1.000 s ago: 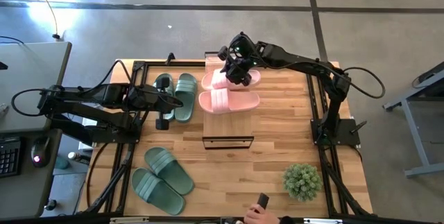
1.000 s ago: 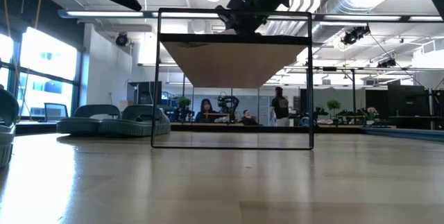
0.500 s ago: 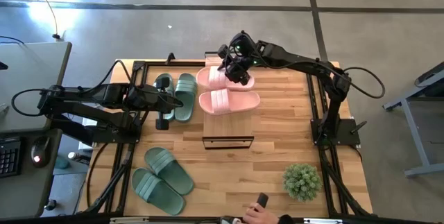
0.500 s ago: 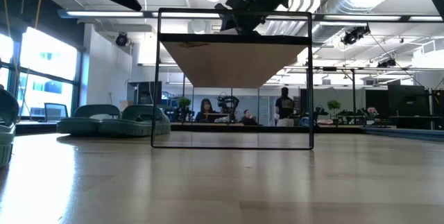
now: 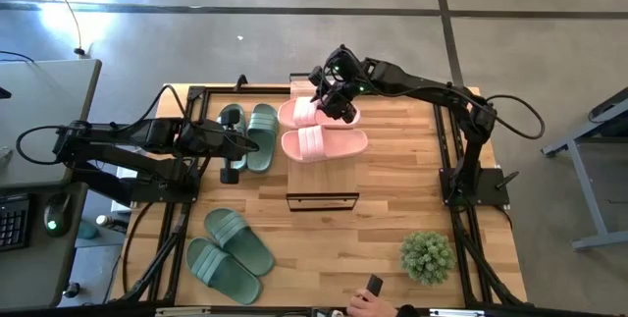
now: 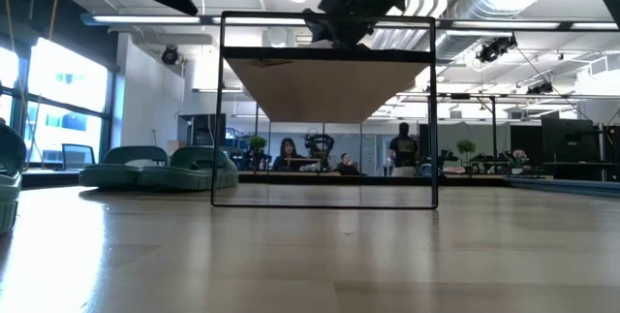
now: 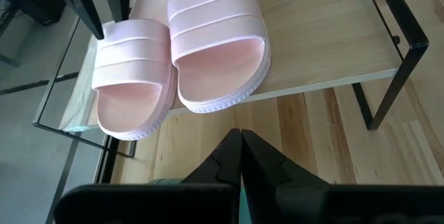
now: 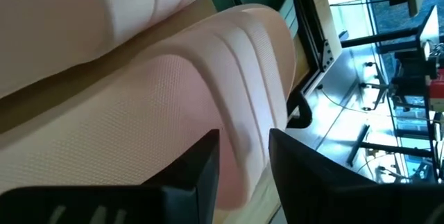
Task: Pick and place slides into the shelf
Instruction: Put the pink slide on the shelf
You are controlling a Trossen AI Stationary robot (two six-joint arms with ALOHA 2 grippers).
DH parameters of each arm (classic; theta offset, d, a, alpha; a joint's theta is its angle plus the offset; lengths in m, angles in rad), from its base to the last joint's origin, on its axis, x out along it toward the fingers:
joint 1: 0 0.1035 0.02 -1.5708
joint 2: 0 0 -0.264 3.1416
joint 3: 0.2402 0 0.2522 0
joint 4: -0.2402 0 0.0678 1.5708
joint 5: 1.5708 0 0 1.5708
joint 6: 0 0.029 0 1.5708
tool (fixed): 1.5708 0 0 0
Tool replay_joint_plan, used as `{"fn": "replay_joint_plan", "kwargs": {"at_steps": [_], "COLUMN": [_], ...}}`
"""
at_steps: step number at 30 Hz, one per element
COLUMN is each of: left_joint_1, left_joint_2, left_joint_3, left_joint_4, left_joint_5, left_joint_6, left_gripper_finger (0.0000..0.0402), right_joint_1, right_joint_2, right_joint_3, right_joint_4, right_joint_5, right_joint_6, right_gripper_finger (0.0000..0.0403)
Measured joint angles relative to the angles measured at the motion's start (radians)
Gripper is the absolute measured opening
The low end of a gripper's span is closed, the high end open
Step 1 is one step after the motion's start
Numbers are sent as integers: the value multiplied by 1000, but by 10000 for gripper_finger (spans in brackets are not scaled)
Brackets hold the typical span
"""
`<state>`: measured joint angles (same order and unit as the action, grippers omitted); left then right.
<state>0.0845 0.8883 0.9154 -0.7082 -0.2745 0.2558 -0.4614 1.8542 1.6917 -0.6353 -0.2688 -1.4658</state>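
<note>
Wood table (image 5: 392, 180); concrete floor around. Right gripper (image 5: 339, 103) over pink slides (image 5: 324, 143) on shelf (image 5: 322, 175), fingers parted; left gripper (image 7: 241, 156) closed, empty.

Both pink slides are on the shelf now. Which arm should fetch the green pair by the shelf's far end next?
Left. The left gripper, shut and empty, sits right beside that green pair. The right gripper, open, hangs over a pink slide on the shelf.
</note>
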Motion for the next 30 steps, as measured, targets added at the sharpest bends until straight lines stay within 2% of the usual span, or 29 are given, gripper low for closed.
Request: {"fn": "replay_joint_plan", "kwargs": {"at_steps": [8, 16, 18, 20, 22, 27, 30], "left_joint_1": [0, 2, 23, 74, 150, 383, 512], "left_joint_2": [0, 0, 9, 20, 44, 129, 164], "left_joint_3": [0, 0, 0, 0, 0, 0, 0], "left_joint_4": [0, -2, -3, -7, 15, 90, 173], "left_joint_5": [-17, -160, -204, -201, -146, 131, 256], "left_joint_6": [-11, -49, -84, -110, -114, -71, -37], "left_gripper_finger": [1, 1, 1, 1, 1, 1, 1], "right_joint_1": [0, 4, 4, 4, 4, 2, 2], "right_joint_2": [0, -51, -68, -82, -96, -160, -214], "right_joint_3": [1, 3, 4, 4, 4, 4, 4], "right_joint_4": [-22, -45, -72, -100, -114, -149, -179], "right_joint_5": [49, 58, 60, 70, 86, 127, 184], "right_joint_6": [30, 82, 112, 153, 224, 452, 623], "right_gripper_finger": [114, 114, 114, 114, 114, 113, 97]}}
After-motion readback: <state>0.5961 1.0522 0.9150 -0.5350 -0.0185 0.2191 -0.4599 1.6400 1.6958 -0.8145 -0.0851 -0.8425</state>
